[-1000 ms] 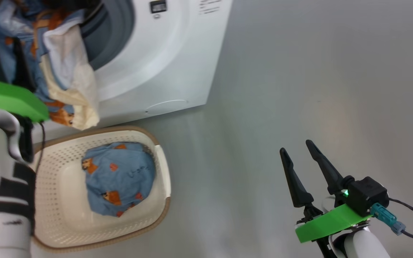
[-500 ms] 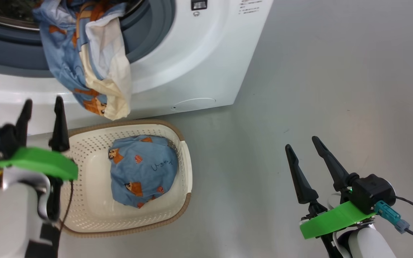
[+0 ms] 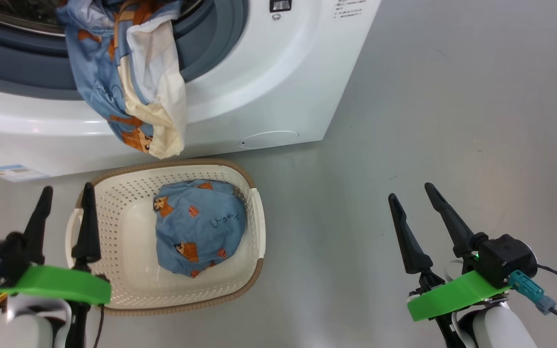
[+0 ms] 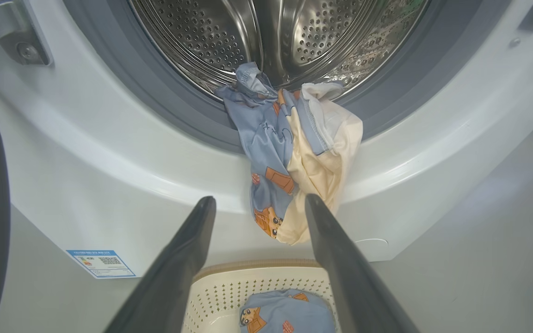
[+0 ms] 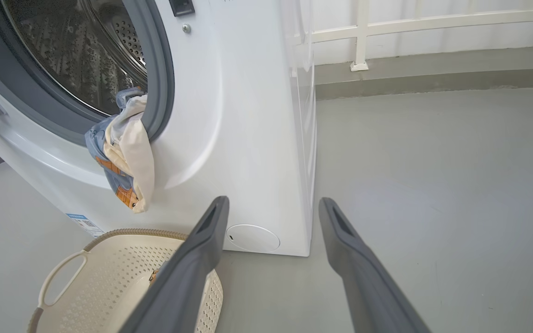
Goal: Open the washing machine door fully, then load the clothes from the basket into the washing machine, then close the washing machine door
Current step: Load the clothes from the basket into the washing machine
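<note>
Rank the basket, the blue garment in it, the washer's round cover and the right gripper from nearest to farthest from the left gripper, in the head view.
1. basket: its left rim sits beside the left gripper.
2. blue garment: in the basket, right of centre.
3. round cover: low on the washing machine, right end.
4. right gripper: far across on the right.

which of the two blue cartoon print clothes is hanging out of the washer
The garment with the cream inner side, draped over the washing machine lip and down its front. The other garment, all blue print, lies bundled in the basket.
</note>
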